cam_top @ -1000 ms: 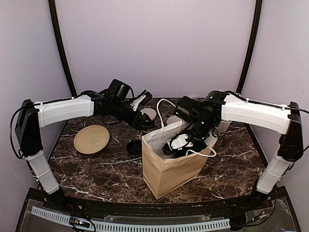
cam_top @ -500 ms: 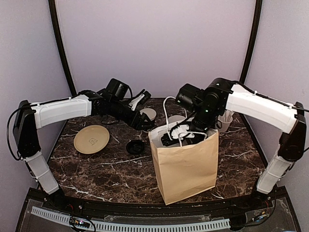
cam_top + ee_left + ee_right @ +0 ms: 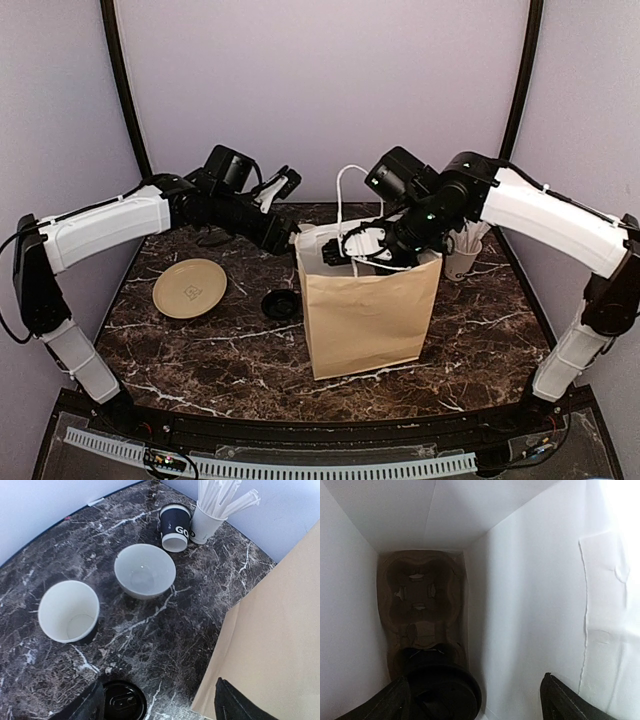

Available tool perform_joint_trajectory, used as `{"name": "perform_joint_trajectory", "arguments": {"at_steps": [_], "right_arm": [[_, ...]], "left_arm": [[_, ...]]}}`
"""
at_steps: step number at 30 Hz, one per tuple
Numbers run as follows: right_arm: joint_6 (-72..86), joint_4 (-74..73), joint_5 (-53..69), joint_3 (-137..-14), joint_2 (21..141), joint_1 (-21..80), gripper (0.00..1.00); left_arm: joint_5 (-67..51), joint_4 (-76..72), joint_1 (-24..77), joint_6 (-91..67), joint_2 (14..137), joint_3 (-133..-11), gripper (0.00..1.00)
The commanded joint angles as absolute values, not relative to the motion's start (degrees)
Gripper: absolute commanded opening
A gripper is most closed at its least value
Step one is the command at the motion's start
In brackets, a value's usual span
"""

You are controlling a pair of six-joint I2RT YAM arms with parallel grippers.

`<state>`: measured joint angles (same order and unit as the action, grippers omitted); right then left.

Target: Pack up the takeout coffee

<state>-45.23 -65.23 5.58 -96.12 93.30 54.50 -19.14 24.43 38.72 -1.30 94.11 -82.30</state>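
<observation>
The right tool [image 3: 352, 250] hangs in the mouth of the brown paper bag [image 3: 365, 305], which stands upright on the marble worktop [image 3: 490, 330]. Seen from its own camera, the right tool [image 3: 475, 695] has its fingers [image 3: 395, 700] wide apart with nothing between them. Straight below it, on the bag's floor, lies a cardboard carrier [image 3: 422, 595]. A lidded cup [image 3: 442, 685] of coffee sits in the carrier pocket nearest the tool, and the pockets beyond it show bare cardboard. The left tool [image 3: 290, 232] hovers just beside the bag's upper left corner, above the worktop. In its own view the left tool [image 3: 159, 700] is also spread open and holds nothing. The bag's tan side [image 3: 280, 645] rises close to its right finger. A loose lid [image 3: 122, 702] lies flat just under its left finger. Ahead of that finger stands an open cup [image 3: 69, 611], white inside. Farther ahead is a low white bowl [image 3: 145, 570]. Beyond the bowl a black lettered cup [image 3: 175, 527] touches a white straw cup [image 3: 207, 522]. Well off to the left tool's side, a tan plate [image 3: 190, 288] rests on the worktop.
</observation>
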Motion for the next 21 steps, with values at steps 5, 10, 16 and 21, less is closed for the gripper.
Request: {"name": "perform_joint_trajectory", "arguments": {"at_steps": [5, 10, 16, 21], "right_arm": [[-42.18, -58.45, 4.42, -105.18, 101.32, 57.73, 0.7], [-42.09, -60.43, 6.79, -106.43, 100.67, 58.01, 0.68], [-44.37, -67.18, 7.98, -117.77, 99.94, 57.83, 0.85], [-46.4, -72.57, 8.34, -126.81, 99.78, 57.32, 0.89]], "left_arm": [[-7.48, 30.27, 38.03, -0.44, 87.62, -86.96, 0.78], [-5.69, 31.87, 37.84, -0.42, 85.65, -87.38, 0.79], [-3.98, 33.03, 37.77, 2.03, 85.2, -89.48, 0.8], [-4.52, 34.67, 37.79, 3.0, 87.92, -94.33, 0.8]]}}
